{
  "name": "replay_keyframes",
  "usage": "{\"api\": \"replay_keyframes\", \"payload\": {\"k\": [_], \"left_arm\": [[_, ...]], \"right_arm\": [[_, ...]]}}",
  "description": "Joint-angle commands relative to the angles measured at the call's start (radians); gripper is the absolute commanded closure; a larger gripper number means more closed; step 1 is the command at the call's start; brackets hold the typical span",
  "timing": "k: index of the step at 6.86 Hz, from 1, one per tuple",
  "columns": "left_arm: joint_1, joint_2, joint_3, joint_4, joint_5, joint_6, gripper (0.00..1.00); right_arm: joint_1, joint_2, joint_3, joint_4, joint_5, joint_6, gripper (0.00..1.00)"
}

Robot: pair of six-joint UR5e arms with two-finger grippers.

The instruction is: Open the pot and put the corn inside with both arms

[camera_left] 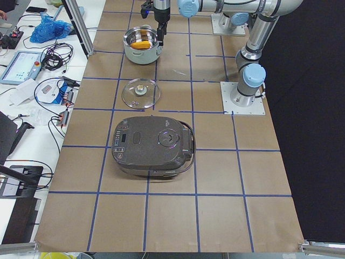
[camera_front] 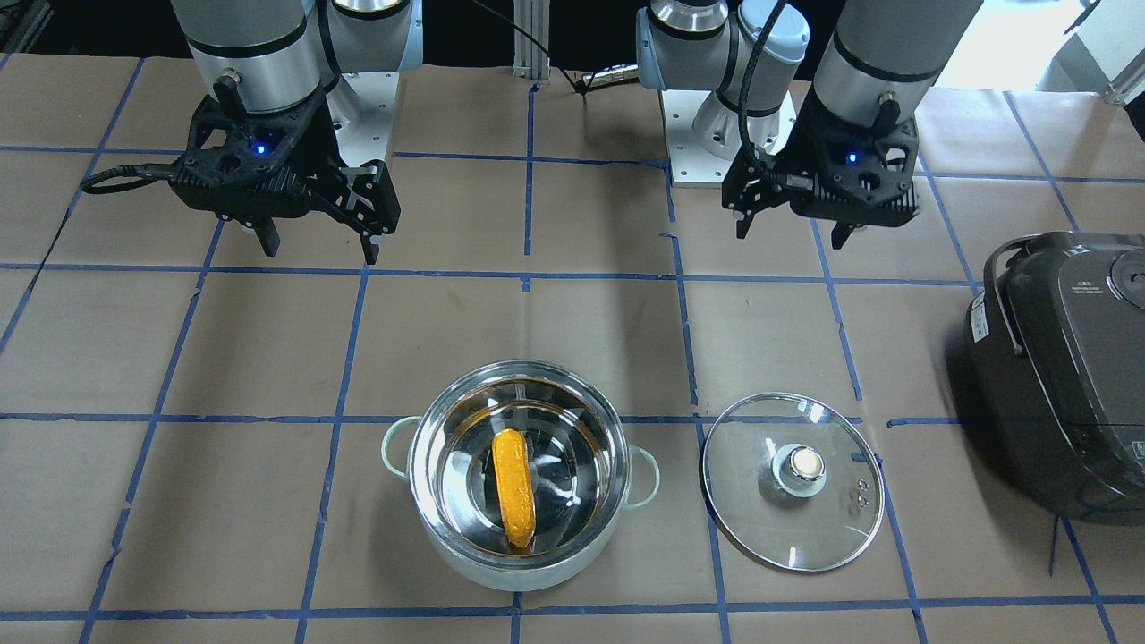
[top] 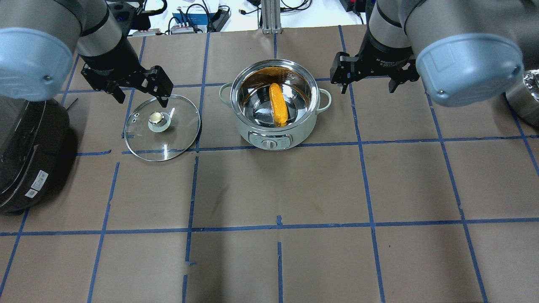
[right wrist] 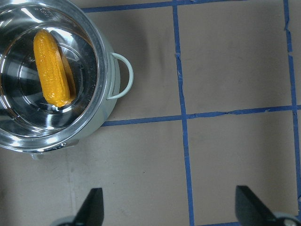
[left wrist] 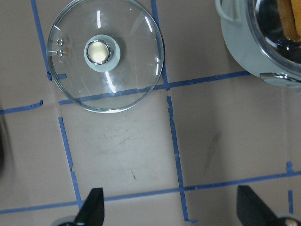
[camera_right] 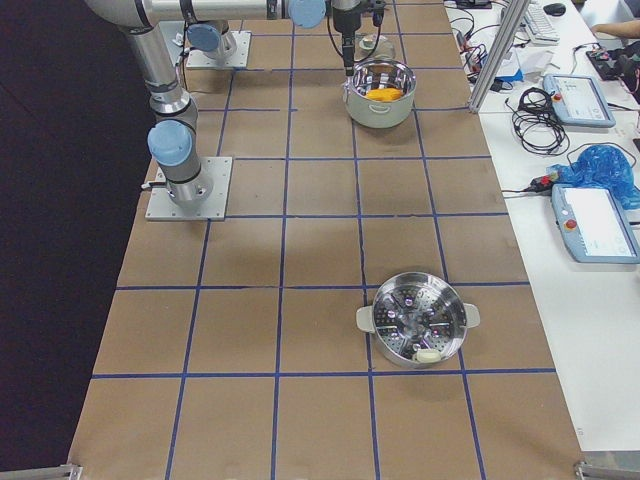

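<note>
Lying inside the pot (top: 242, 123), the corn (top: 278, 110) runs front-to-back.

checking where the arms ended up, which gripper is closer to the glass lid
Left. The left gripper hangs open above the glass lid; the right gripper, also open, is across the pot from it.

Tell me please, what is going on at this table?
Nothing is being held right now. The pot is open and the corn lies inside it. The glass lid rests flat on the table beside the pot. Both hands are open and empty above the table: the left hand near the lid, the right hand on the pot's other side.
</note>
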Motion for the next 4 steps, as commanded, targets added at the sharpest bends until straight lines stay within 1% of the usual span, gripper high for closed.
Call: {"api": "replay_keyframes", "payload": {"k": [1,4], "left_arm": [[-0.008,0.001,-0.007,-0.025,-0.013,-0.029,0.00],[0.000,0.013,-0.002,-0.026,-0.027,-0.020,0.00]], "right_arm": [[0.003,0.000,0.003,0.005,0.002,0.022,0.01],[0.005,0.000,0.003,0.005,0.002,0.002,0.00]]}}
